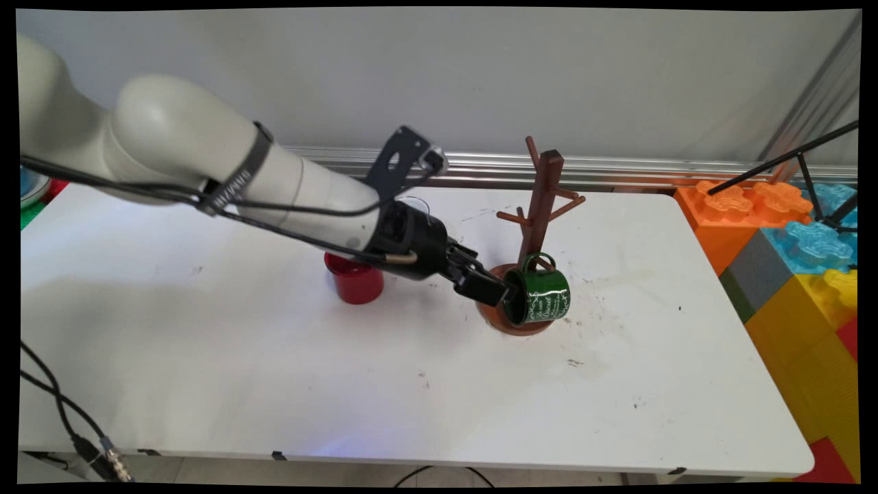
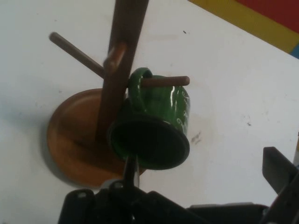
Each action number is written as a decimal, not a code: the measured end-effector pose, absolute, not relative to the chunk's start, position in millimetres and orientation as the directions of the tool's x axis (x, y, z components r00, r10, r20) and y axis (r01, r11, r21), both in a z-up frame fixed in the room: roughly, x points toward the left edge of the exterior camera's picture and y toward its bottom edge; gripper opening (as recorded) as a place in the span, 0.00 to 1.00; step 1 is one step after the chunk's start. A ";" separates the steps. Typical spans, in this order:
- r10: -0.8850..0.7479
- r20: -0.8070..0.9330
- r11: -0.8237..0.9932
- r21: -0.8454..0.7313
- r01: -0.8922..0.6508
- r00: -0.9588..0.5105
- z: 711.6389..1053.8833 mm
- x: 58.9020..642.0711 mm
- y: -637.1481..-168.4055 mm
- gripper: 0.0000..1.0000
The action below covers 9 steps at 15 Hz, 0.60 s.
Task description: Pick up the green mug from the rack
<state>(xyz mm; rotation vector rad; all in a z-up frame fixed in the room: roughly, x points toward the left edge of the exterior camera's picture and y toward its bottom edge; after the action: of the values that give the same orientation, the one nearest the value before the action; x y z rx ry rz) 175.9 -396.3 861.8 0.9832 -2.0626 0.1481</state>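
Note:
A dark green mug (image 1: 545, 296) (image 2: 163, 100) with white lettering hangs by its handle on a low peg (image 2: 163, 81) of a brown wooden mug tree (image 1: 542, 199) (image 2: 121, 56). Its mouth faces my gripper. My gripper (image 1: 504, 295) (image 2: 205, 179) is open right at the mug's rim, just above the tree's round base (image 1: 494, 317) (image 2: 70, 135). In the hand view one finger (image 2: 131, 170) lies in front of the mug's mouth. The other finger (image 2: 280, 172) stands far out to the side, beyond the mug's wall.
A red cup (image 1: 354, 281) stands on the white table (image 1: 274, 357) behind my wrist, left of the tree. Big coloured toy blocks (image 1: 789, 261) are stacked off the table's right edge, with a black stand (image 1: 809, 171) above them. Cables (image 1: 68, 425) hang at the near left corner.

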 end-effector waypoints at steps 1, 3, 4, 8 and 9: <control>-0.593 0.728 0.684 0.231 -0.692 -0.344 855.6 172.6 -395.7 1.00; -0.591 0.735 0.682 0.236 -0.692 -0.333 847.1 167.6 -395.2 1.00; -0.590 0.738 0.682 0.239 -0.691 -0.327 842.1 164.4 -394.8 1.00; -0.584 0.751 0.682 0.248 -0.688 -0.308 824.1 152.8 -393.7 1.00; -0.582 0.754 0.681 0.248 -0.689 -0.304 819.9 150.6 -393.5 1.00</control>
<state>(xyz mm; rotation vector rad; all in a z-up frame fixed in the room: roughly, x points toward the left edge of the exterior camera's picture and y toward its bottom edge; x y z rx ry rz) 150.6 -393.5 819.9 0.9808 -2.0015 0.1505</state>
